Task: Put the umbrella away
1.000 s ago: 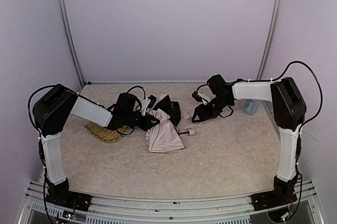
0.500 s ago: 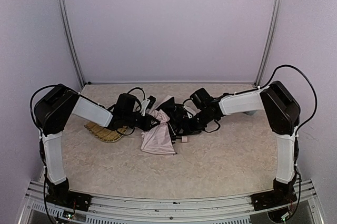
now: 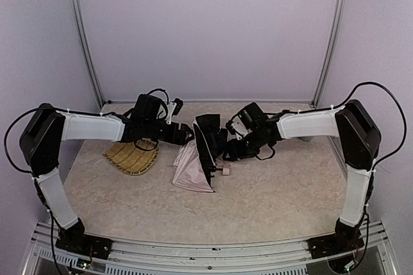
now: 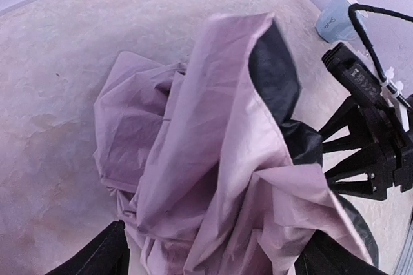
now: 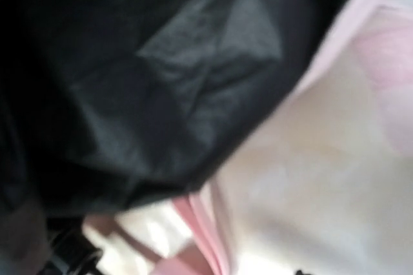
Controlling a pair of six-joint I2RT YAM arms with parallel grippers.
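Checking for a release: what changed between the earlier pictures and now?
The left arm opened its jaws and let go of the umbrella, then rose. The right arm swung in from the right until its jaws reached the umbrella's black underside. The woven tray stayed put.

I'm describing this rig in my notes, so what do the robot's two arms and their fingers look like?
Both the left arm and the right arm have white tubular links between bulky black joint housings. Black cables loop outside them, bound with white ties. The right arm's fingers are black, open triangular frames.
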